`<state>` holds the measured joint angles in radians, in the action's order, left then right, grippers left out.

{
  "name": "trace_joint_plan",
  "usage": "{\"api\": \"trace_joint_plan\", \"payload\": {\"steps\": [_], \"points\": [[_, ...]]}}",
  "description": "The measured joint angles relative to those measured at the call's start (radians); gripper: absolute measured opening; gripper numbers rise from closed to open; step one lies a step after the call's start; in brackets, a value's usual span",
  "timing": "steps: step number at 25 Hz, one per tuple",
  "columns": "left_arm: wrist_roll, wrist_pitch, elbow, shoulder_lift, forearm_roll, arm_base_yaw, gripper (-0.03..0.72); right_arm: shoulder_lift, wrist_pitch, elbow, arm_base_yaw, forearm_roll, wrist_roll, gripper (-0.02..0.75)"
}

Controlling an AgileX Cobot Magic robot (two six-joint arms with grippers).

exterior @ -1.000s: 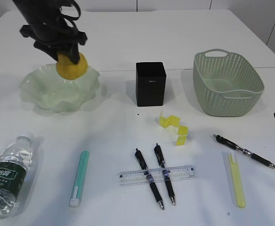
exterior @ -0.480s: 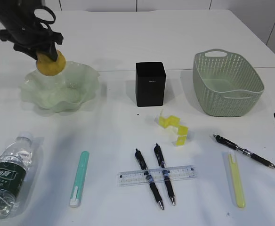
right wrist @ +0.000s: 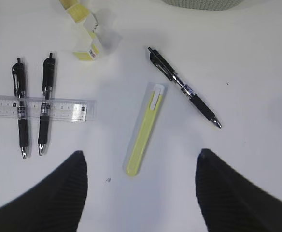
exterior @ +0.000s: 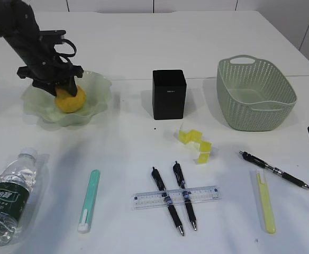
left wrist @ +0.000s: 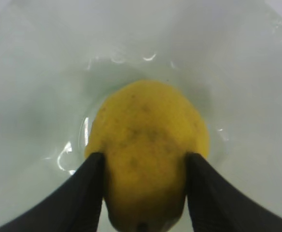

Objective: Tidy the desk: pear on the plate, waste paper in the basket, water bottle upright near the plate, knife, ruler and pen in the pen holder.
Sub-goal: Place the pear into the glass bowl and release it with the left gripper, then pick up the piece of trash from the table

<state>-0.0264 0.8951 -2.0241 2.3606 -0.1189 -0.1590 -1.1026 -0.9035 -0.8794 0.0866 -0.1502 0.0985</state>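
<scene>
Pear sits in the plate at the bench's back left, clamped between the left fingers. The left wrist view alone shows the contact: both dark fingers press the pear's flanks, and its underside meets the glass floor of the plate. The exterior view shows the left gripper from above but hides the contact points.

The right wrist view shows the right fingers spread wide and holding nothing, above a yellow knife, a pen, two more pens lying across the ruler, and the yellow paper. The exterior view shows the right arm only as a dark edge at the right border.

Only the exterior view shows the holder, whose inside cannot be seen, the whole basket, which shows nothing inside, the bottle lying on its side at the front left, and a green knife.
</scene>
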Motion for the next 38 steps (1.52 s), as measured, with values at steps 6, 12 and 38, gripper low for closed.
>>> {"api": "trace_joint_plan", "payload": {"steps": [6,12,38], "points": [[0.0,0.005,0.0,0.003,-0.005,0.0,0.365,0.0,0.0,0.0,0.0,0.0,0.0,0.517],[0.0,0.012,-0.002,0.003,-0.005,0.0,0.468,0.0,0.0,0.0,0.0,0.0,0.0,0.517],[0.0,0.279,0.005,-0.254,0.107,0.004,0.552,0.0,0.0,0.0,0.0,0.0,0.0,0.517]]}}
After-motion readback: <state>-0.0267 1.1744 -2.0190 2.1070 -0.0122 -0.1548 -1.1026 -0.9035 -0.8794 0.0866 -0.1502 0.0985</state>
